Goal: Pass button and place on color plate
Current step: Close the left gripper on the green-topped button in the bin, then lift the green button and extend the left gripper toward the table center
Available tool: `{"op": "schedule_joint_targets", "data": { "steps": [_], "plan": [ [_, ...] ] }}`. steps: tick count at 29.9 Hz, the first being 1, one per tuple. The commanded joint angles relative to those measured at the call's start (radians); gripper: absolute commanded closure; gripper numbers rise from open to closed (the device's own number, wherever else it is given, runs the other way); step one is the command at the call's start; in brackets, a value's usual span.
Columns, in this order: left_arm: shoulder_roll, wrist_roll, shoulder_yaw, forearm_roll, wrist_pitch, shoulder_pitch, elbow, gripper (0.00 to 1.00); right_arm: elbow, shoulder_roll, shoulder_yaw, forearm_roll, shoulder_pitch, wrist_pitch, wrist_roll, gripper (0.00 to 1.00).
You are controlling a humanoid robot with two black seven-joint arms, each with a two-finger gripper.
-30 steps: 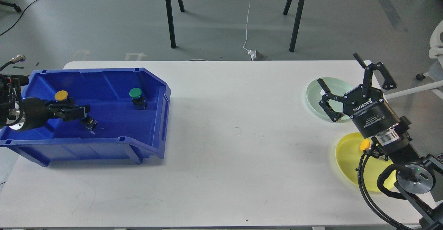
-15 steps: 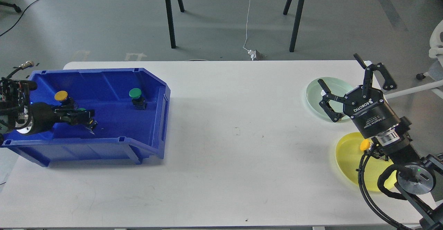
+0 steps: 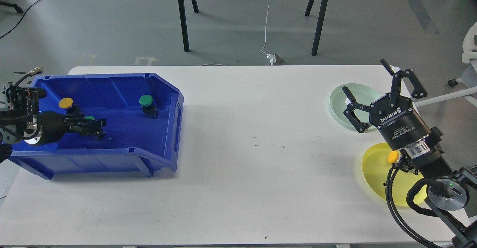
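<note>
A blue bin [image 3: 164, 91] on the left holds a yellow-capped button [image 3: 66, 102] and a green-capped button [image 3: 145, 100]. My left gripper [image 3: 95, 125] reaches into the bin, its fingers close together around a small black button body with a green cap [image 3: 89, 118] peeking above them. My right gripper [image 3: 364, 75] is open and empty, held above a pale green plate [image 3: 341, 102] at the right. A yellow plate [image 3: 374, 177] lies nearer, with a yellow button [image 3: 392, 156] on it, partly hidden by my right wrist.
The white table [image 3: 253, 147] spans the view between the bin and the plates. Black stand legs [image 3: 182, 16] and a white cable [image 3: 266, 24] are on the floor behind it. A white chair base [image 3: 462, 84] is at the far right.
My left gripper has shifted slightly right and down inside the bin, and a green cap now shows at its fingers. The bin has not moved. The right arm has not moved.
</note>
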Motion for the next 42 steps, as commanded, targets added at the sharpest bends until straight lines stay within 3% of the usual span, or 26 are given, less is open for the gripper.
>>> {"op": "schedule_joint_targets", "data": {
  "steps": [1, 6, 12, 22, 25, 31, 37, 42],
  "plan": [
    [-0.003, 0.0, 0.041, -0.006, 0.002, -0.002, 0.007, 0.2, 0.001, 0.0, 0.0, 0.0, -0.002, 0.0, 0.0, 0.04],
    [-0.005, 0.0, 0.042, -0.009, 0.003, -0.002, 0.025, 0.22, -0.001, 0.0, 0.0, 0.0, -0.002, 0.0, 0.0, 0.04],
    [-0.005, 0.0, 0.042, -0.01, 0.035, -0.002, 0.025, 0.35, 0.001, 0.0, 0.0, 0.0, -0.002, 0.0, 0.002, 0.04],
    [-0.005, 0.0, 0.042, -0.013, 0.037, -0.004, 0.031, 0.38, 0.001, 0.0, 0.002, 0.0, -0.008, 0.0, 0.002, 0.04],
    [-0.005, 0.0, 0.042, -0.013, 0.038, -0.004, 0.031, 0.46, 0.001, 0.0, 0.003, 0.0, -0.008, 0.0, 0.002, 0.04],
    [-0.005, 0.0, 0.042, -0.012, 0.038, -0.004, 0.031, 0.75, -0.001, 0.0, 0.005, 0.0, -0.008, 0.0, 0.002, 0.04],
    [-0.005, 0.0, 0.042, -0.012, 0.038, -0.007, 0.031, 0.85, 0.001, 0.0, 0.005, 0.0, -0.01, 0.0, 0.002, 0.04],
    [-0.003, 0.0, 0.039, -0.015, 0.037, -0.02, 0.027, 0.86, -0.001, 0.0, 0.005, 0.0, -0.01, 0.0, 0.002, 0.04]
  ]
}}
